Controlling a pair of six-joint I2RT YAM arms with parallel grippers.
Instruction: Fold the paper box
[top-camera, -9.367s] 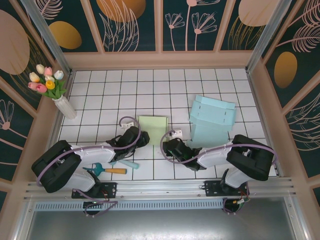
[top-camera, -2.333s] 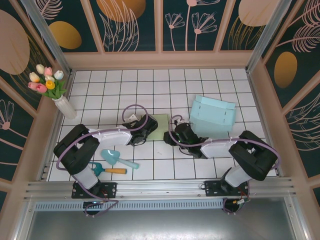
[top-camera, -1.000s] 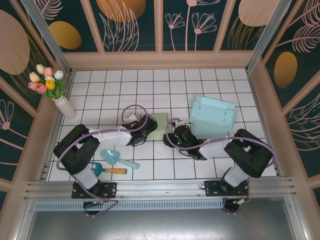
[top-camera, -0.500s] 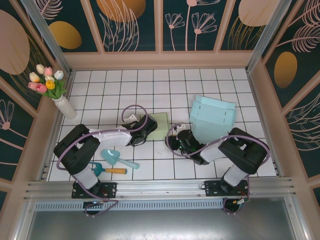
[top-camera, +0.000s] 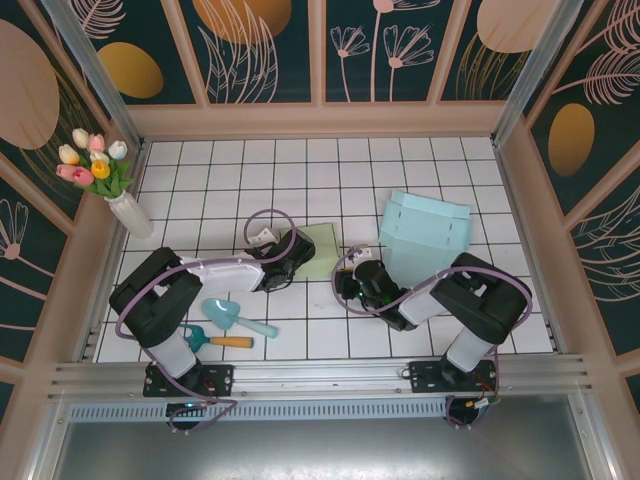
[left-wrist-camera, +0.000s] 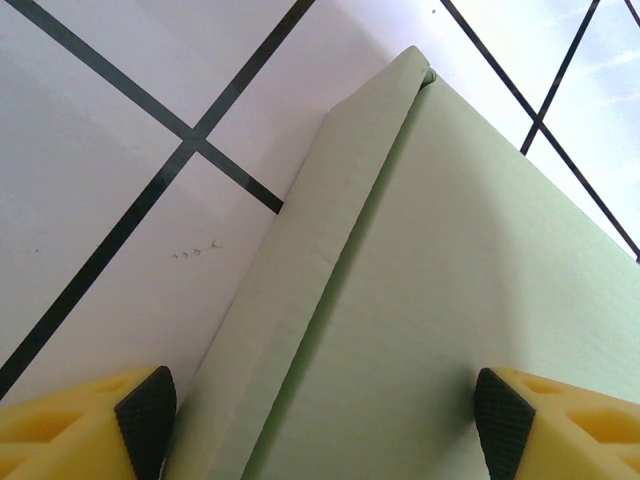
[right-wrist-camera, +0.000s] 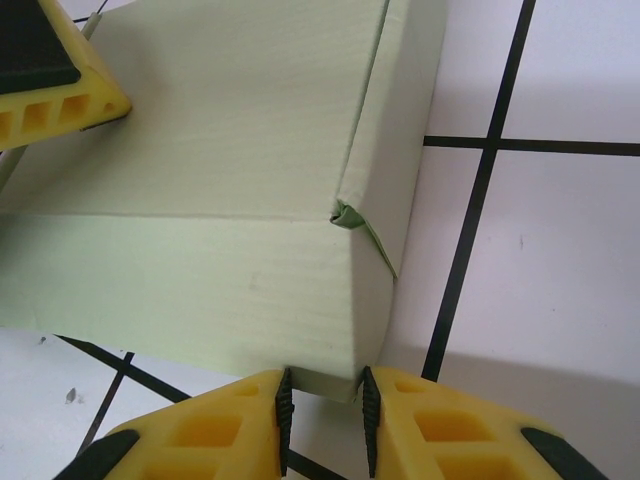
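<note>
The paper box (top-camera: 320, 248) is a pale green flattened carton lying on the white tiled table between both arms. In the left wrist view the paper box (left-wrist-camera: 450, 280) shows a raised flap along its left edge. My left gripper (left-wrist-camera: 322, 420) stands open and wide, one pad by that flap and the other over the panel. My right gripper (right-wrist-camera: 325, 420) is shut on the near corner of the paper box (right-wrist-camera: 220, 150), with both pads pressed against the folded edge. From above, my left gripper (top-camera: 298, 254) and right gripper (top-camera: 342, 272) sit at opposite sides of the carton.
A light blue folded box (top-camera: 425, 235) lies to the right, behind the right arm. A teal scoop (top-camera: 232, 317) and an orange-handled tool (top-camera: 215, 341) lie near the left arm. A white vase of tulips (top-camera: 128, 212) stands at the far left by the wall.
My right gripper's jaws have narrowed onto the green carton's corner, and the right arm's elbow has swung left. The left gripper has shifted a little and opened wider.
</note>
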